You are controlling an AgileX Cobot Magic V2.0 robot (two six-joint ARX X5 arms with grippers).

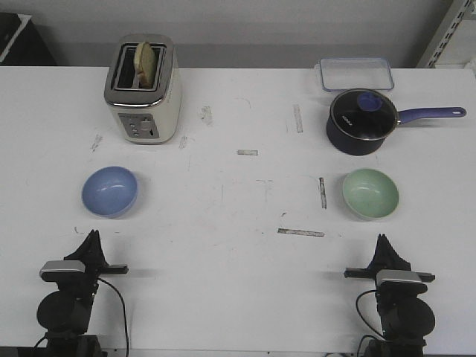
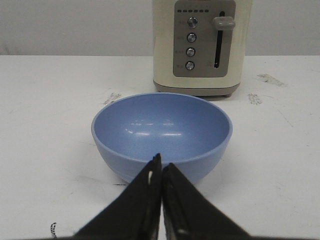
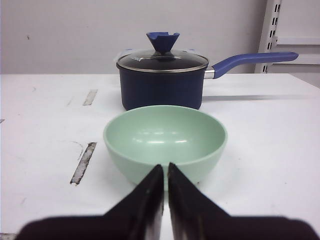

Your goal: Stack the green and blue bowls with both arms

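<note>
Blue bowl (image 1: 110, 191) sitting upright toward the table's (image 1: 238, 297) left edge, green bowl (image 1: 370, 193) toward the right edge, well apart, bare surface lying between. Left gripper (image 1: 92, 238) and right gripper (image 1: 382, 242) idling near the front edge, both clenched, gripping nothing, touching neither bowl.

In the left wrist view the toaster (image 2: 200, 47) loses its top to the frame edge. The closed left gripper (image 2: 161, 167) hides part of the blue bowl's (image 2: 162, 132) near wall. The toaster's button labels are too small to read.

Two black arms, each with a pointed tool (left (image 1: 92, 236), right (image 1: 382, 239)), grey block, thin black cable.
</note>
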